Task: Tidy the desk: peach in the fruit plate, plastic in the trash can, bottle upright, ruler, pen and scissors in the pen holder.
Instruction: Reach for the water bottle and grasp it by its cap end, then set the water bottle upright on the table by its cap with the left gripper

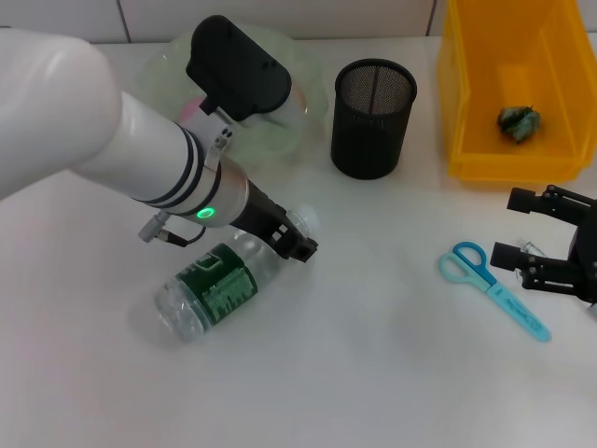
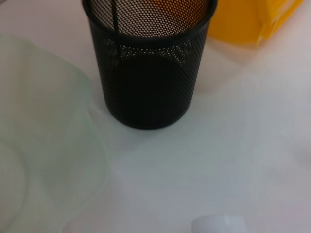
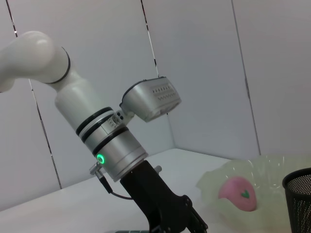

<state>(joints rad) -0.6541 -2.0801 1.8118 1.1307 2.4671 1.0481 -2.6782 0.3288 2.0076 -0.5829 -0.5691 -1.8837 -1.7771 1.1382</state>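
A clear bottle with a green label lies on its side on the white desk. My left gripper is closing on its neck, just behind the white cap. Blue scissors lie flat at the right. My right gripper is open just to their right, well above the desk. The black mesh pen holder stands at the back centre, and it is empty. The pink peach sits in the pale green fruit plate. Crumpled plastic lies in the yellow bin.
My left arm's white forearm covers much of the plate and the desk's left side in the head view. The yellow bin stands at the back right, close beside the pen holder. No ruler or pen lies on the desk in view.
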